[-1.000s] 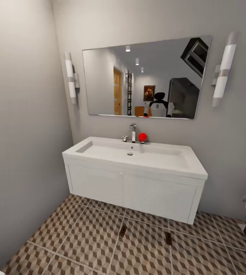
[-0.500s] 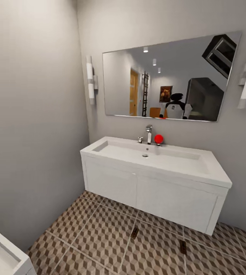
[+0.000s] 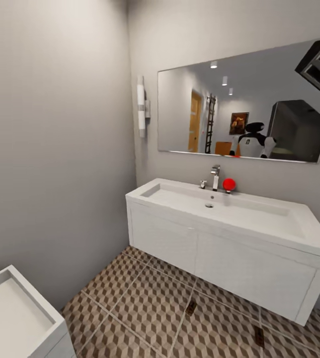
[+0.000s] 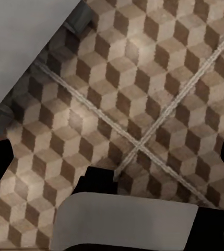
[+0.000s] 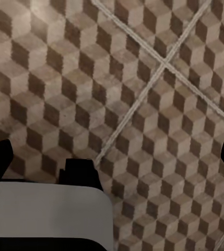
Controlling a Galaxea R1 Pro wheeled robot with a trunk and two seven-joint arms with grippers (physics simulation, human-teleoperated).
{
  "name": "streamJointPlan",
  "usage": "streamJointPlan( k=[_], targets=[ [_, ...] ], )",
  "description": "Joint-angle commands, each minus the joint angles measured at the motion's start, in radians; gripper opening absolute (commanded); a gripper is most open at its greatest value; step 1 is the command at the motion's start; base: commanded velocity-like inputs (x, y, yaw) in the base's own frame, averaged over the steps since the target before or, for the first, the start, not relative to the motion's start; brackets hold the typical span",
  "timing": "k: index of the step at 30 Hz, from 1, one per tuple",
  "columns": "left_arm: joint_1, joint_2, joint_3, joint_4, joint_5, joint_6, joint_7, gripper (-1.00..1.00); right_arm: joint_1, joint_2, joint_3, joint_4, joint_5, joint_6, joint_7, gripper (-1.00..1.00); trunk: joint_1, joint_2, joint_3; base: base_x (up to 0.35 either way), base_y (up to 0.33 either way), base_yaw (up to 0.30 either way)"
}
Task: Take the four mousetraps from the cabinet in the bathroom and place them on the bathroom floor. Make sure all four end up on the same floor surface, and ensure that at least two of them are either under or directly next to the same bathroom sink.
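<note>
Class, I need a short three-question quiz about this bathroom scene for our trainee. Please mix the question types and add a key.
1. How many mousetraps lie on the floor in front of the sink?
2. True or false: the red ball sits on the sink's top right beside the tap.
3. In the head view, where is the white cabinet?
A) at the lower left, near the side wall
B) directly under the mirror
C) to the right of the sink

Key: 1. Two. 2. True. 3. A.
</note>
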Motion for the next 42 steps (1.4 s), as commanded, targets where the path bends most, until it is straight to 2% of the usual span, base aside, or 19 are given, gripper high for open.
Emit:
streamJointPlan(
  k=[1,10,23,37,42],
  targets=[
    [-0.001,-0.005,-0.008,0.001,0.008,-0.003,0.003,1.0,-0.001,0.0,0.005,0.003,0.009,0.0,-0.005,1.0,0.0,-0.001,-0.001,0.0,0.0,0.267],
    [-0.001,-0.019,-0.008,0.001,0.008,-0.005,0.002,1.0,-0.001,0.001,0.005,0.003,0.009,0.0,-0.005,1.0,0.0,-0.001,0.004,0.0,0.0,0.267],
    [-0.001,-0.018,-0.003,0.001,0.013,-0.009,0.002,1.0,0.001,0.002,0.005,0.003,0.009,0.0,-0.005,1.0,0.0,-0.001,0.01,0.0,0.0,0.267],
    [-0.001,-0.015,-0.001,0.001,0.101,-0.01,0.002,1.0,0.01,0.013,0.006,0.002,0.01,0.001,-0.005,1.0,0.0,-0.001,0.017,0.0,0.0,0.267],
    [-0.001,-0.017,-0.001,0.001,0.121,-0.009,0.002,1.0,0.011,0.015,0.006,0.002,0.011,0.003,-0.005,1.0,0.0,-0.001,0.019,0.0,0.0,0.253]
  ],
)
